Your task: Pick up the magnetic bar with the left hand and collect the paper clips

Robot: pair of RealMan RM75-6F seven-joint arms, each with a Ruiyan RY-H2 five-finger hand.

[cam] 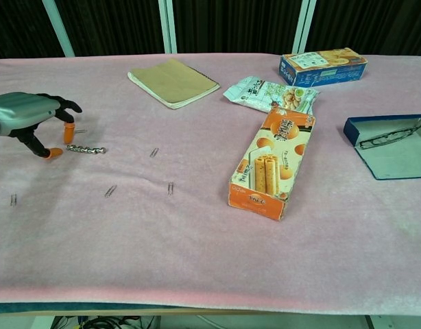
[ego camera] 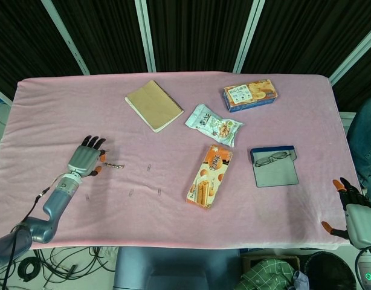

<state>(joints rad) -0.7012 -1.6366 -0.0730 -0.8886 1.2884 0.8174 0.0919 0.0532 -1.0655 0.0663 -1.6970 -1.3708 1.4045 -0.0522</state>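
Observation:
The magnetic bar [cam: 86,149] [ego camera: 113,165] is a short beaded metal rod lying flat on the pink cloth at the left. My left hand [cam: 33,116] [ego camera: 84,159] hovers just left of it, fingers spread and curved down, thumb tip near the bar's left end, holding nothing. Paper clips lie scattered: one [cam: 154,152] right of the bar, one [cam: 110,190] and one [cam: 171,188] nearer the front, one [cam: 13,199] at far left, one [cam: 80,131] by the fingertips. My right hand [ego camera: 353,212] rests off the table's right front corner, fingers apart.
A tan notebook [cam: 173,82] lies at the back left. A snack bag [cam: 269,94] and an orange biscuit box [cam: 272,163] sit mid-table, and a blue-orange box [cam: 323,66] at the back, right of centre. An open blue glasses case [cam: 387,146] is at the right.

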